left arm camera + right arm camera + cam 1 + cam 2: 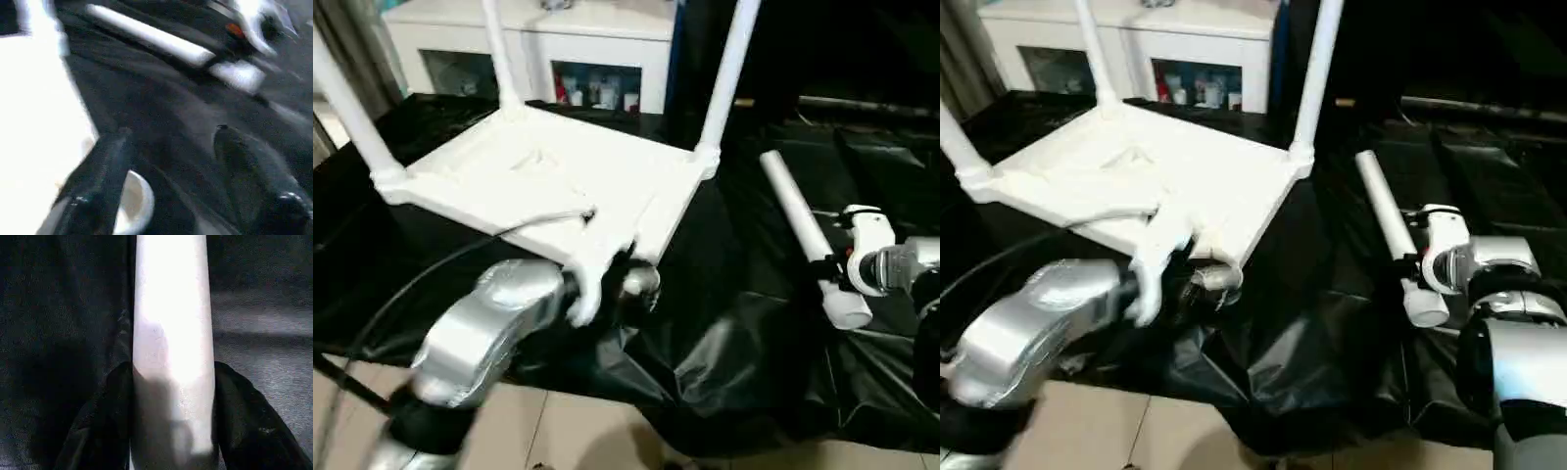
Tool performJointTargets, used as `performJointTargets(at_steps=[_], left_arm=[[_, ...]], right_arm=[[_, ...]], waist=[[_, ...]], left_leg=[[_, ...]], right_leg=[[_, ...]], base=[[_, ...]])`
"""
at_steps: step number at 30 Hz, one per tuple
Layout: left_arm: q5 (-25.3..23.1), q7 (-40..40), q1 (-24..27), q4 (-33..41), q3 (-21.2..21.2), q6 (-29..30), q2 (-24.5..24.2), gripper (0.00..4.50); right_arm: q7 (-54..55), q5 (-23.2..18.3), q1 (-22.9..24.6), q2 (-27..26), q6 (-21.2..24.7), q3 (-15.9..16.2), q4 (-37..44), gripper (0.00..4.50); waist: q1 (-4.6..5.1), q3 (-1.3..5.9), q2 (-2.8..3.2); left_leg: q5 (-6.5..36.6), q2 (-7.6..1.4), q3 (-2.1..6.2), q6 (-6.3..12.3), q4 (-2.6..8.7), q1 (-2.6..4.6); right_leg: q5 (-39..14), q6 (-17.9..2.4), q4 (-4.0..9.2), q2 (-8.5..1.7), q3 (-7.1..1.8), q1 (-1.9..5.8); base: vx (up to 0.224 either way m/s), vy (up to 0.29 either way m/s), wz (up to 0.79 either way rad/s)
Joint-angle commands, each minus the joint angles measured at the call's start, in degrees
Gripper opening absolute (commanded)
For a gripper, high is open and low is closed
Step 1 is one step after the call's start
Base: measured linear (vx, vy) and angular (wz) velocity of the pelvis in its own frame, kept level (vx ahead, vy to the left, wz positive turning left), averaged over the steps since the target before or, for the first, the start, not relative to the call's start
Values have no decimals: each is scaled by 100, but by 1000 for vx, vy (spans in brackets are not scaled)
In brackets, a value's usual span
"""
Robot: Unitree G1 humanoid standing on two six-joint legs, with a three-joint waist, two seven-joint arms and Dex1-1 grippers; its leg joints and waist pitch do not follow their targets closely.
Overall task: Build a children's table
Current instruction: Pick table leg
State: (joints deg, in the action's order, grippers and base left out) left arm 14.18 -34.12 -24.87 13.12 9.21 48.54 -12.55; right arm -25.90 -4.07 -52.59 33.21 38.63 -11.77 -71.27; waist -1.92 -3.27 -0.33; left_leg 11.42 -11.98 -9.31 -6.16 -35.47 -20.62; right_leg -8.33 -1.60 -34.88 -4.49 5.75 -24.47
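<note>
From the head cameras, the white tabletop (553, 171) lies upside down on the black sheet (734, 333), ribbed underside up, with three legs standing in its corner sockets – one at the far corner (495, 49), one at the far right corner (726, 73) and one at the left corner (347, 108). The near corner socket has no leg in it, and the left gripper (626, 279) sits right at that near corner, at the end of the silver left forearm (484, 328). The fourth leg (803, 230) lies flat on the sheet to the right of the tabletop, apart from it, its thick end pointing away from the tabletop's far edge. The right gripper (1420, 279) is at that thick end. Beyond the tabletop stands a white cabinet (533, 44).

In the left wrist view, the two black fingers (98, 181) stand apart with nothing between them – the tabletop's rim (39, 117) is just beside one finger.

In the right wrist view, the black fingers (105, 426) sit one on each side of the lying leg (171, 342), pressed against it.
</note>
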Motion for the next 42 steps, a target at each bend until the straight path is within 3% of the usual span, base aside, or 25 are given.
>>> performJointTargets(at_steps=[1,3,4,5,6,7,8,9,10,11,12,13,14,15,16,19,21,26,27,28,30,32,35,37,42], left_arm=[[2,241,-53,-98,-201,-245,103,339],[323,705,-202,-290,-738,-578,665,343],[447,759,-278,-316,-870,-609,783,343],[508,778,-326,-322,-942,-624,842,361],[505,880,-408,-349,-1006,-713,924,361],[441,969,-441,-365,-1006,-758,948,387],[437,975,-451,-367,-1004,-743,950,388],[446,999,-654,-399,-991,-300,967,390],[446,999,-654,-399,-991,-300,967,393],[709,893,-809,-495,-1127,32,1054,396],[1200,818,-1059,-713,-1445,299,1272,396],[1200,818,-1059,-713,-1445,299,1272,397],[1427,862,-1168,-827,-1624,385,1404,397],[1604,910,-1257,-927,-1762,473,1502,397],[1932,1031,-1391,-1082,-1969,606,1664,397],[2099,1102,-1531,-1260,-2047,645,1772,397],[2071,1057,-1656,-1422,-2015,646,1889,397],[2134,1105,-1742,-1568,-2019,866,1968,397],[2114,1127,-1741,-1596,-1981,879,1954,397],[2098,1178,-1743,-1635,-1949,878,1938,397],[2034,1267,-1752,-1723,-1932,800,1926,397],[2094,1408,-1806,-1858,-2076,715,1975,361],[2184,1416,-1843,-1856,-2214,724,2018,358],[2251,1508,-1854,-1830,-2304,776,2068,330],[2176,1488,-1788,-1800,-2160,664,2053,299]], right_arm=[[114,-135,161,-13,-137,-127,159,189],[301,-321,537,-70,-382,-410,846,189],[335,-491,781,-166,-531,-648,1396,189],[364,-614,943,-242,-626,-811,1776,188],[271,-897,1355,-487,-928,-1103,2772,188],[197,-1024,1555,-616,-1098,-1213,3259,188],[192,-1040,1598,-641,-1122,-1219,3365,188],[155,-1329,2227,-1065,-1445,-1338,4965,188],[155,-1329,2227,-1065,-1445,-1338,4965,188],[101,-1634,2486,-1313,-1421,-1395,5714,188],[17,-2157,2884,-1702,-1292,-1384,6780,188],[17,-2157,2884,-1702,-1292,-1384,6780,188],[-79,-2392,3080,-1854,-1241,-1268,7190,188],[-156,-2514,3244,-1947,-1217,-1102,7467,188],[-255,-2708,3523,-2079,-1141,-799,7892,188],[-388,-2777,3725,-2192,-1028,-382,8191,188],[-466,-2324,3799,-2303,-1049,247,8269,188],[-380,-2019,3717,-2440,-1059,823,8263,188],[-380,-1984,3678,-2439,-1092,908,8239,188],[-382,-1995,3646,-2441,-1097,974,8244,188],[-380,-1992,3573,-2454,-1099,1052,8214,188],[-388,-1898,3482,-2435,-1105,1205,8135,188],[-419,-1733,3442,-2422,-1145,1289,8044,188],[-387,-1646,3436,-2376,-1121,1349,8018,188],[-379,-1572,3429,-2265,-1102,1446,7959,188]], waist=[[-24,395,-107],[-44,419,-104],[-72,430,-50],[-58,443,-89],[-86,453,-90],[-97,435,-94],[-94,457,-113],[-127,470,-179],[-127,470,-179],[-131,475,-155],[-173,469,-160],[-203,440,-141],[-207,441,-121],[-246,454,-93],[-261,451,-57],[-279,453,-75],[-289,445,-93],[-326,421,-90],[-332,426,-114],[-352,435,-83],[-347,431,-108],[-345,436,-100],[-359,437,-103],[-358,443,-97],[-362,446,-133]], left_leg=[[1244,70,-68,383,293,-61],[1193,94,-87,413,266,-42],[1157,71,-65,426,285,-31],[1107,66,-58,473,289,-75],[1033,57,-43,510,311,-94],[1046,54,-54,553,327,-91],[969,53,-37,577,327,-111],[859,55,-53,610,322,-109],[859,55,-53,610,322,-109],[599,45,-38,647,342,-160],[606,50,-66,662,331,-102],[631,93,-99,700,324,-106],[608,49,-50,693,369,-139],[657,31,-52,665,356,-96],[656,16,-34,658,377,-95],[649,0,-14,666,403,-119],[728,-3,-29,582,404,-97],[816,-1,-23,444,423,-94],[802,2,-20,440,424,-100],[756,-8,-21,429,421,-78],[697,-12,-10,444,432,-111],[683,-12,-10,439,425,-114],[604,-14,-16,426,418,-126],[555,-23,-12,420,415,-126],[450,-27,-24,478,405,-126]], right_leg=[[-3002,-381,608,-206,-77,348],[-2999,-266,663,-183,-61,329],[-2906,-300,647,-196,-63,325],[-2768,-301,618,-193,-60,348],[-2678,-280,602,-204,-59,367],[-2658,-225,647,-193,-71,355],[-2604,-194,594,-202,-71,378],[-2581,-113,595,-205,-89,371],[-2581,-113,595,-205,-89,371],[-2349,-151,531,-204,-116,392],[-2352,-174,551,-194,-129,332],[-2405,-108,601,-173,-138,334],[-2365,-192,572,-194,-122,365],[-2363,-209,585,-203,-128,330],[-2276,-294,578,-215,-131,346],[-2127,-397,567,-219,-136,370],[-2231,-386,600,-245,-159,351],[-2443,-223,624,-272,-185,349],[-2423,-196,614,-272,-184,363],[-2274,-195,596,-271,-202,345],[-2100,-245,562,-270,-204,373],[-2065,-251,556,-274,-207,375],[-2015,-276,551,-291,-220,379],[-1877,-335,524,-292,-226,385],[-1642,-435,489,-293,-241,396]], base=[[0,0,0],[0,0,0],[0,0,0],[0,0,0],[0,0,0],[0,0,0],[0,0,0],[0,0,0],[0,0,0],[0,0,0],[0,0,0],[0,0,0],[0,0,0],[0,0,0],[0,0,0],[0,0,0],[0,0,0],[0,0,0],[0,0,0],[0,0,0],[0,0,0],[0,0,0],[0,0,0],[0,0,0],[0,0,0]])
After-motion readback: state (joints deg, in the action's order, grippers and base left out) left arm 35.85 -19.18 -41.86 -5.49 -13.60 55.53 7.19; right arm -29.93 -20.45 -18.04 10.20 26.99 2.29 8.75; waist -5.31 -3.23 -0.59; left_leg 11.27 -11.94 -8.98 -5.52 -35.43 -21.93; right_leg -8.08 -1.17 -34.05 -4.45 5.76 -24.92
